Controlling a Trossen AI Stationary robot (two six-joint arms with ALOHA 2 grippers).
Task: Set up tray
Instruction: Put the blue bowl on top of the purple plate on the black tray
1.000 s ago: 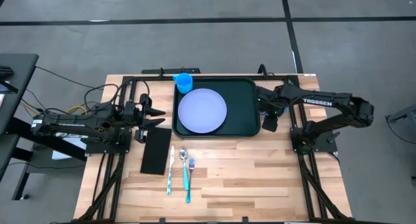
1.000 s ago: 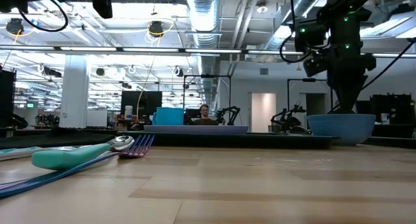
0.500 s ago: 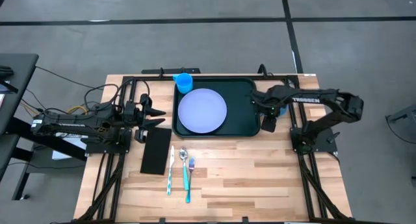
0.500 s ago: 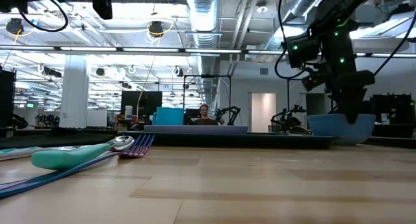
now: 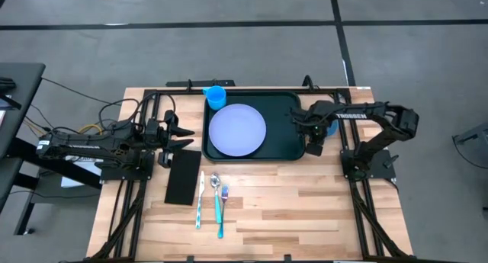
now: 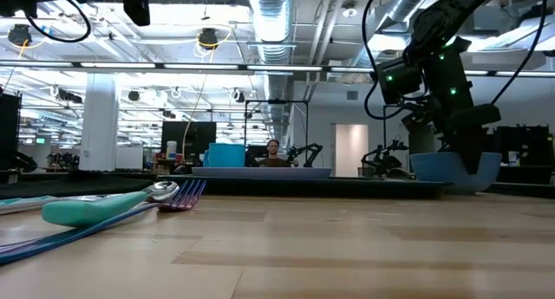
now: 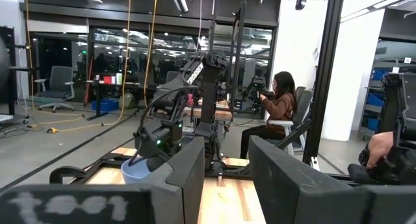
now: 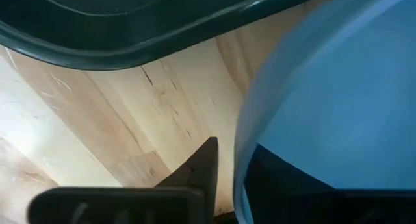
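Since a second ago, my right end effector (image 5: 314,133) has drawn in toward the tray (image 5: 286,145), its closing fingers straddling the blue bowl's (image 8: 338,120) rim just beside the tray's right edge. Farther off, my left end effector (image 5: 177,136) waits open well above the counter (image 5: 305,210).
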